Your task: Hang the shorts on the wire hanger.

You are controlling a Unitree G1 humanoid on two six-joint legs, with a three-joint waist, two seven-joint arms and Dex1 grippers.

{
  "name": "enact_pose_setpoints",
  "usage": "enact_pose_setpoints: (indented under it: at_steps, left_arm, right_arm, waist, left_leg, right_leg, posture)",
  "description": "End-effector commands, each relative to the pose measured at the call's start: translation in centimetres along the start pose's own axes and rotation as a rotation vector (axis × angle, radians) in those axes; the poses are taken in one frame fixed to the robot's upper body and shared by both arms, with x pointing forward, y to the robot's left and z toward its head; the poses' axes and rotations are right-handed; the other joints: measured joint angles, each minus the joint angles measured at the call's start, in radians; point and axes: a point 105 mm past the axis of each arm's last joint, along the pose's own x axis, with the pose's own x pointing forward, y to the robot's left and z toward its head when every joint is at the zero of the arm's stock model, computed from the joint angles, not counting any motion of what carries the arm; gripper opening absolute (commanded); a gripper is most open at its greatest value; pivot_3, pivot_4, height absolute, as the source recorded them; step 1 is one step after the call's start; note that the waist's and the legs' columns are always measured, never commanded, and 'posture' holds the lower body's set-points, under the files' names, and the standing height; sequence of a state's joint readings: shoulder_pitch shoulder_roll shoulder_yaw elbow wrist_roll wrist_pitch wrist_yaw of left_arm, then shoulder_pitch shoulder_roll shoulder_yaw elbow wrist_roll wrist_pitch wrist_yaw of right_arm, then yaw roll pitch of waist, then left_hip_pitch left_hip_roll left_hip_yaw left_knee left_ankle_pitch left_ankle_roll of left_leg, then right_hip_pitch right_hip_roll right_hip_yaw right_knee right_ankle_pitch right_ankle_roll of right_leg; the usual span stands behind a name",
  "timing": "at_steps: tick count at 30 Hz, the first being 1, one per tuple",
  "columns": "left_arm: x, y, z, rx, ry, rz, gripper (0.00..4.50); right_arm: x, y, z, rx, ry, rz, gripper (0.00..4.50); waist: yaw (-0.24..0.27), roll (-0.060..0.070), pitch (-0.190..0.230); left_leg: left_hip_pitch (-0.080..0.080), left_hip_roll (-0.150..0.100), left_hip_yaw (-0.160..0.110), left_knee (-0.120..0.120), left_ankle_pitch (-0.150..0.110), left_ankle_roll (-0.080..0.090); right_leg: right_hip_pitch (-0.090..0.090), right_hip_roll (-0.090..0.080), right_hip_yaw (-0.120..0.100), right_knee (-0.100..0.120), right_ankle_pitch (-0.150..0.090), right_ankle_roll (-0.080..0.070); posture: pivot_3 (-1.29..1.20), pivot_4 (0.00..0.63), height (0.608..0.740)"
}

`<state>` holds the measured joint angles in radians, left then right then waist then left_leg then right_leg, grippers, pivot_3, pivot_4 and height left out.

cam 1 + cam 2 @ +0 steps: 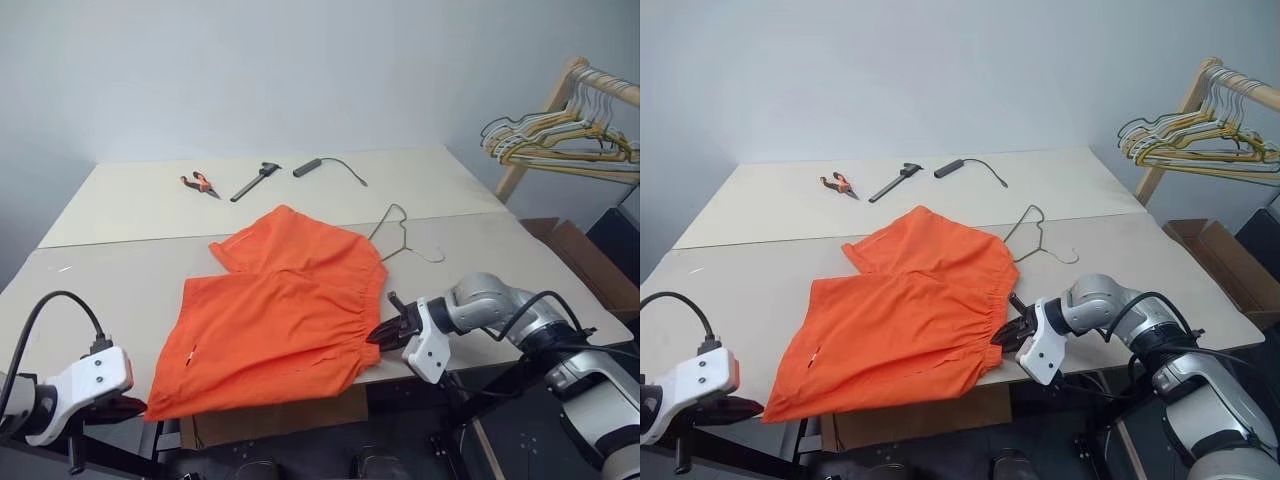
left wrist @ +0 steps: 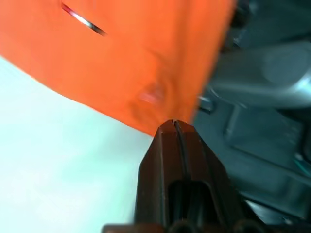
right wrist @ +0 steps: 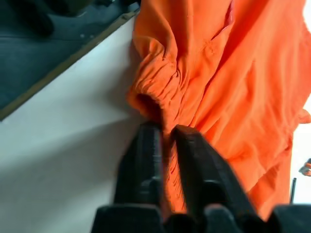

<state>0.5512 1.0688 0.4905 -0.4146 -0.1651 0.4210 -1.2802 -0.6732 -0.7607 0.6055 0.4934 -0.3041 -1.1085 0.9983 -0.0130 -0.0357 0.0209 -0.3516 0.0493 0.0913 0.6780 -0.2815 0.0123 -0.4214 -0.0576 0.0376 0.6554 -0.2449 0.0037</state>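
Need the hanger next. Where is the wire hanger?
In the left eye view, the wire hanger lies on the table, just right of the shorts, partly tucked under them.

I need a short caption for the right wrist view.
Right tool pinching the gathered waistband of the orange shorts at the table edge.

The orange shorts (image 1: 283, 315) lay spread over the near middle of the white table (image 1: 120, 275), reaching its front edge. Bare tabletop stretched to the left of the shorts and to their right. Just behind the shorts, touching their waistband corner, lay the wire hanger (image 1: 403, 236). Well behind the shorts, pliers (image 1: 200, 184), a dark hand tool (image 1: 256, 181) and a black cable (image 1: 330, 165) lay in a row. Far right of the shorts, off the table, a rack of hangers (image 1: 560, 135) stood.
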Motion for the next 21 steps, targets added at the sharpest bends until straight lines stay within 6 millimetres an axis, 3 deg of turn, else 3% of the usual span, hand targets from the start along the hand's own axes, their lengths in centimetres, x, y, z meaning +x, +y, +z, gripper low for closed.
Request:
enact_pose_setpoints:
  at_steps: [1, 8, 12, 15, 18, 21]
  left_arm:
    - [-0.4, 0.3, 1.2, 0.030, -0.070, 0.000, 0.00]
    - [-1.9, 1.1, 3.4, 0.050, -0.224, -0.015, 0.00]
    - [-2.7, 1.8, 4.5, 0.068, -0.291, 0.003, 0.00]
    - [-3.1, 2.3, 6.2, 0.089, -0.397, 0.032, 0.00]
    - [-3.1, 2.8, 8.1, 0.112, -0.488, 0.057, 0.00]
    - [-2.5, 3.2, 9.6, 0.145, -0.537, 0.080, 0.00]
  right_arm:
    - [-1.1, -0.9, -0.3, -0.001, 0.019, -0.021, 2.11]
    - [-3.4, -1.8, -0.1, 0.150, 0.013, -0.087, 4.46]
    - [-5.8, -2.5, -1.5, 0.230, 0.087, -0.163, 4.46]
    - [-7.7, -3.9, -3.1, 0.396, 0.152, -0.278, 4.46]
    - [-9.4, -5.8, -5.6, 0.573, 0.241, -0.466, 4.46]
    - [-10.5, -6.3, -9.0, 0.785, 0.402, -0.617, 4.46]
  waist:
    - [-0.001, 0.000, 0.000]
    - [-0.001, 0.000, 0.000]
    - [-0.003, 0.000, 0.000]
    - [-0.003, 0.000, 0.000]
    - [-0.003, 0.000, 0.000]
    - [-0.008, 0.000, 0.000]
  left_leg:
    - [0.000, 0.000, 0.000, 0.000, 0.000, 0.000]
    - [0.000, 0.000, 0.000, 0.000, 0.000, 0.000]
    - [0.001, 0.000, 0.001, 0.000, 0.000, 0.000]
    - [0.001, 0.000, 0.001, 0.000, 0.000, 0.000]
    - [0.000, 0.000, 0.001, 0.000, 0.000, 0.000]
    - [0.000, 0.000, 0.001, 0.000, 0.000, 0.000]
  right_leg:
    - [0.000, 0.000, 0.000, 0.000, 0.000, 0.000]
    - [0.000, 0.000, 0.001, 0.000, 0.000, 0.000]
    - [0.000, 0.000, 0.001, 0.000, 0.000, 0.000]
    - [0.000, 0.000, 0.001, 0.000, 0.000, 0.000]
    - [0.000, 0.000, 0.001, 0.000, 0.002, 0.003]
    - [0.000, 0.000, 0.001, 0.001, 0.004, 0.005]
  posture:
    - [0.07, 0.000, 0.740]
    - [0.05, 0.000, 0.740]
    - [0.04, 0.000, 0.740]
    - [0.04, 0.000, 0.740]
    - [0.03, 0.000, 0.740]
    - [0.03, 0.000, 0.740]
